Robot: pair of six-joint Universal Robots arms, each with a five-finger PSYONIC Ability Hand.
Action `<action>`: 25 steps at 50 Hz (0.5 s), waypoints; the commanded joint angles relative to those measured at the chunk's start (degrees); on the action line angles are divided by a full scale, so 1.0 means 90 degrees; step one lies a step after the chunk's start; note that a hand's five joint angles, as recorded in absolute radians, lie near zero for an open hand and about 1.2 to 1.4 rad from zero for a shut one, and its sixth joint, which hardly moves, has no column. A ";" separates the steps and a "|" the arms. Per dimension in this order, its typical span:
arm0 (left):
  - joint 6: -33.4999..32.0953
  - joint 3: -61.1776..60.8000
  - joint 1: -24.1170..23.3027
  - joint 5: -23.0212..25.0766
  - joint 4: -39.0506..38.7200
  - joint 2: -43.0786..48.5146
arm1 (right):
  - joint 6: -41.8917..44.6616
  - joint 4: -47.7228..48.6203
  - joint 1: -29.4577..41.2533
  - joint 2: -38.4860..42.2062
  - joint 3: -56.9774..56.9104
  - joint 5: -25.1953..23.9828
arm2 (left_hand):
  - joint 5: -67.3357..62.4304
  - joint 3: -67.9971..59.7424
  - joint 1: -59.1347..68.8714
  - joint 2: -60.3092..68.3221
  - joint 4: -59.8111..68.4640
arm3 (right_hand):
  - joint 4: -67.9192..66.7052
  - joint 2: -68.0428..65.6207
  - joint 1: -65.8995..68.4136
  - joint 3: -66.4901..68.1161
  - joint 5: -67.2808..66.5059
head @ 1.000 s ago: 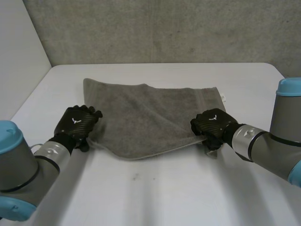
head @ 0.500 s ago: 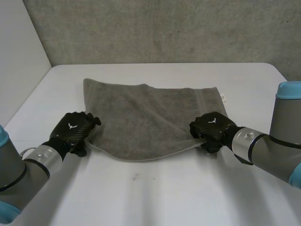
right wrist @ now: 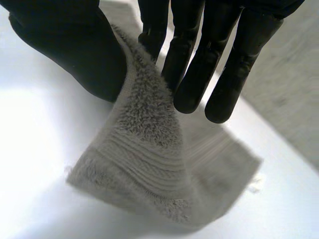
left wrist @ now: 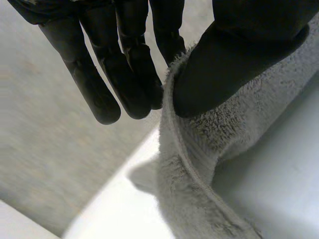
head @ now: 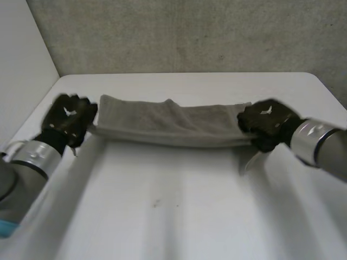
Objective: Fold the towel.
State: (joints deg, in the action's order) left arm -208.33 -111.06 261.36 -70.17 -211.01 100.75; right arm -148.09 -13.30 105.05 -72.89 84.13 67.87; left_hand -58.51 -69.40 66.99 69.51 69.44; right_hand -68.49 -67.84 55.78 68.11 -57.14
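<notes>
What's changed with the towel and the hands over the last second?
The left hand and right hand lifted the towel's near corners and carried them away from the robot, toward the far edge, so the towel now shows as a narrow band. Each hand kept its pinch on its corner; the towel's far edge stayed where it lay on the table.

It looked like a robotics lab. A grey left arm and right arm reached over a white table, backed by a rough grey wall and a white side panel
</notes>
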 commanded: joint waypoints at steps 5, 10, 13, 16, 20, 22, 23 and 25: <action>-0.0085 0.0220 -0.0016 -0.0270 0.3490 -0.2610 | 0.2203 -0.2885 -0.0325 -0.1481 -0.0500 0.0163 | -0.1276 -0.1178 0.1445 0.1165 0.1173 | -0.1279 -0.1351 0.2691 0.1321 -0.1428; -0.0318 0.0241 -0.0075 -0.0260 0.4479 -0.2445 | 0.2695 -0.3131 -0.0286 -0.1316 -0.0325 0.0222 | -0.1276 -0.1178 0.1445 0.1165 0.1173 | -0.1279 -0.1351 0.2691 0.1321 -0.1428; -0.0689 0.0162 -0.0094 -0.0270 0.4452 -0.1920 | 0.2743 -0.3112 -0.0276 -0.0907 -0.0188 0.0349 | -0.1276 -0.1178 0.1445 0.1165 0.1173 | -0.1279 -0.1351 0.2691 0.1321 -0.1428; -0.0963 0.0220 -0.0162 -0.0289 0.4190 -0.1188 | 0.2792 -0.3083 -0.0237 -0.0293 -0.0217 0.0631 | -0.1276 -0.1178 0.1445 0.1165 0.1173 | -0.1279 -0.1351 0.2691 0.1321 -0.1428; -0.1120 0.0541 -0.0299 -0.0328 0.3809 -0.0291 | 0.2802 -0.2907 -0.0188 0.0199 -0.0422 0.1013 | -0.1276 -0.1178 0.1445 0.1165 0.1173 | -0.1279 -0.1351 0.2691 0.1321 -0.1428; -0.1140 0.0826 -0.0436 -0.0387 0.3651 0.0134 | 0.2812 -0.2682 -0.0129 0.0423 -0.0637 0.1218 | -0.1276 -0.1178 0.1445 0.1165 0.1173 | -0.1279 -0.1351 0.2691 0.1321 -0.1428; -0.1149 0.1194 -0.0591 -0.0493 0.3554 0.0501 | 0.2802 -0.2421 -0.0052 0.0636 -0.0898 0.1412 | -0.1276 -0.1178 0.1445 0.1165 0.1173 | -0.1279 -0.1351 0.2691 0.1321 -0.1428; -0.1140 0.1646 -0.0739 -0.0641 0.3465 0.0798 | 0.2802 -0.2116 0.0027 0.0814 -0.1213 0.1599 | -0.1276 -0.1178 0.1445 0.1165 0.1173 | -0.1279 -0.1351 0.2691 0.1321 -0.1428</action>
State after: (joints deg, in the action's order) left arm -218.05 -105.24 258.24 -73.48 -175.71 97.56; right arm -122.54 -39.10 103.50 -71.91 79.93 76.59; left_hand -59.35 -69.67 68.14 69.75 69.72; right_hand -68.48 -67.84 55.78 68.11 -57.15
